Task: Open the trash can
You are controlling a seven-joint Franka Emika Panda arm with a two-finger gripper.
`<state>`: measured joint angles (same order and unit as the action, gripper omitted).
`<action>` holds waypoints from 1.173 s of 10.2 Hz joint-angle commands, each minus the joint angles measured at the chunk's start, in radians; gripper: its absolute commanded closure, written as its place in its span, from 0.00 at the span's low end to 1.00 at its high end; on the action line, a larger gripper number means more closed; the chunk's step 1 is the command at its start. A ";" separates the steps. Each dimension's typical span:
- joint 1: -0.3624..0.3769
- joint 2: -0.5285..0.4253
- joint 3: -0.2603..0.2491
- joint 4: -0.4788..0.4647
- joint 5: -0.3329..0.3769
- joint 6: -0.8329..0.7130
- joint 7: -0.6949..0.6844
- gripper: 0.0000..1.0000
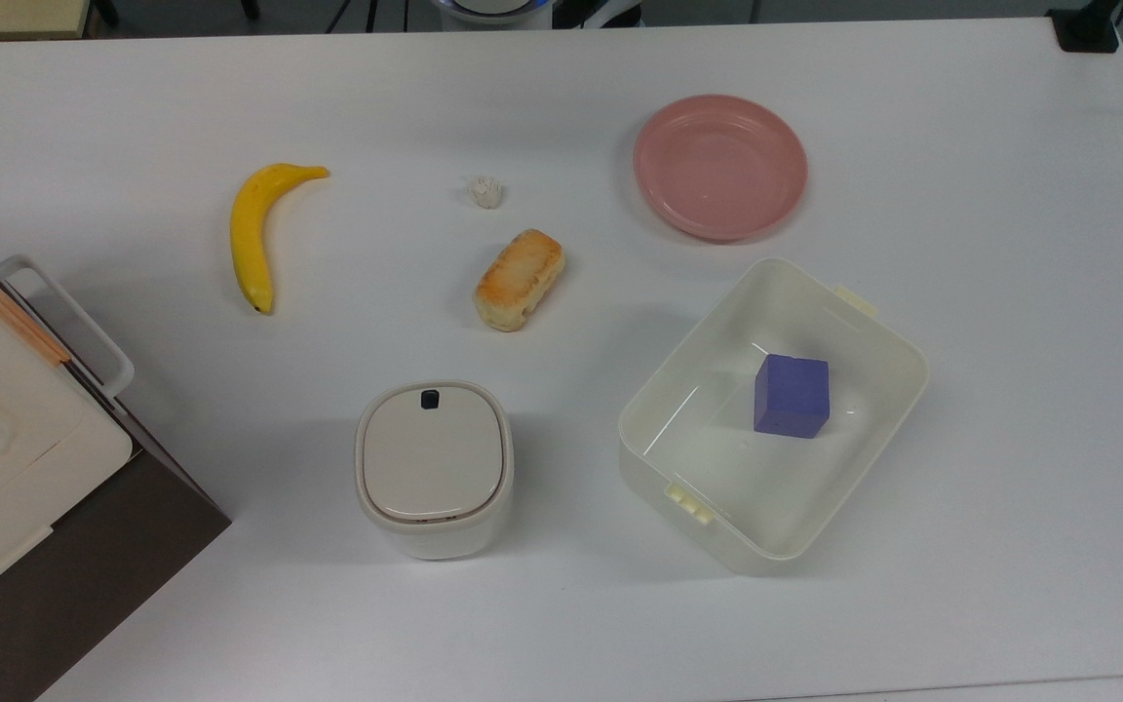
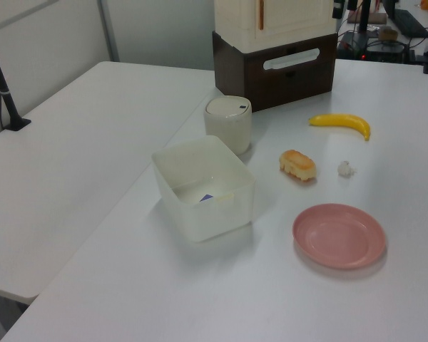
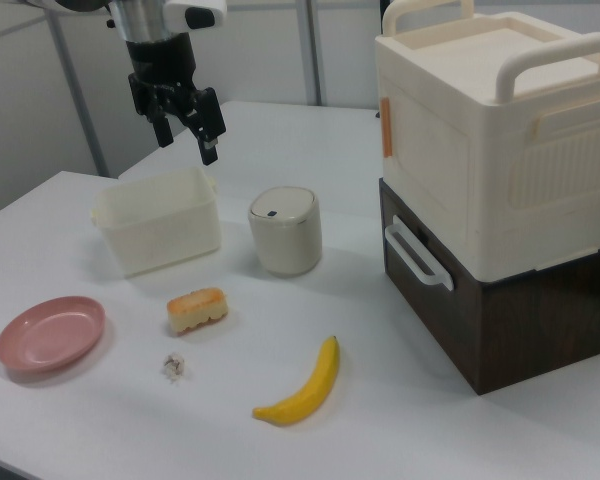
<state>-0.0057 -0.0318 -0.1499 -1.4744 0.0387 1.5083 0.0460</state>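
Trash can (image 1: 434, 468) stands upright on the white table (image 1: 961, 546), lid closed, black button (image 1: 430, 398) on the lid's far edge in the top view. To the top view's right sits a lidless tub (image 1: 854, 322) containing a purple block (image 1: 792, 394); beyond lie a banana (image 1: 256, 230), a bread roll (image 1: 519, 279) and a pink plate (image 1: 719, 166). In the right view the gripper (image 3: 188, 135) hangs above the tub, apparently in front of it, fingers parted and empty.
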 commanded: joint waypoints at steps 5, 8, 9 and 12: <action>0.010 0.004 0.044 -0.011 -0.094 -0.005 -0.044 0.00; 0.001 0.004 0.041 -0.009 -0.075 -0.006 -0.051 0.00; 0.001 0.003 0.041 -0.009 -0.072 -0.008 -0.048 0.00; -0.002 0.001 0.029 0.009 -0.023 -0.008 -0.051 0.00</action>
<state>-0.0098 -0.0184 -0.1086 -1.4752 -0.0126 1.5079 0.0135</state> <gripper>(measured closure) 0.000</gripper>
